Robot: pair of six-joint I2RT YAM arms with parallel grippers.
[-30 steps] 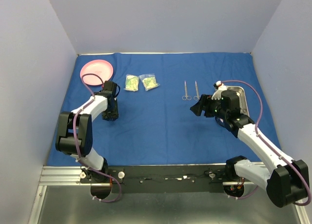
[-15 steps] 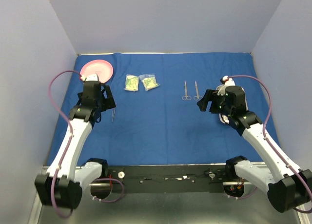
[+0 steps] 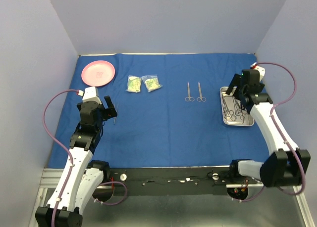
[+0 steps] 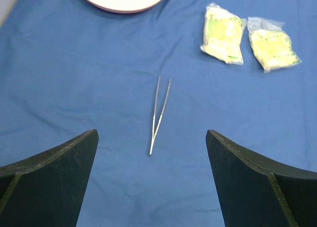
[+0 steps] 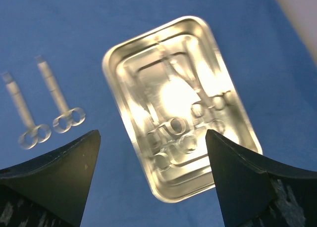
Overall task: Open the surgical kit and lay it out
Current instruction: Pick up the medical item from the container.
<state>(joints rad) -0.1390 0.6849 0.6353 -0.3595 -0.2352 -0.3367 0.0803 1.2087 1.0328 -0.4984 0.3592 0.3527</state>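
Note:
The royal-blue cloth wrap [image 3: 168,128] lies spread flat over the table. On it a thin pair of tweezers [image 4: 159,113] rests just beyond my open left gripper [image 4: 151,138], apart from both fingers. The two yellow-green packets [image 3: 133,83] [image 3: 151,83] lie side by side further back. Two scissor-like forceps [image 3: 189,92] [image 3: 200,92] lie parallel at centre. At the right stands the steel tray [image 5: 111,64], holding more ring-handled instruments [image 5: 193,130]. My right gripper [image 5: 152,135] hovers open over the tray's far end with nothing between its fingers.
A pink plate [image 3: 98,72] sits at the back left of the cloth. Pale walls enclose the table on three sides. The black rail with the arm bases [image 3: 168,177] runs along the near edge.
My left gripper has opened, left the tweezers on the cloth and drawn upward. My right arm has swung right and now hangs over the tray.

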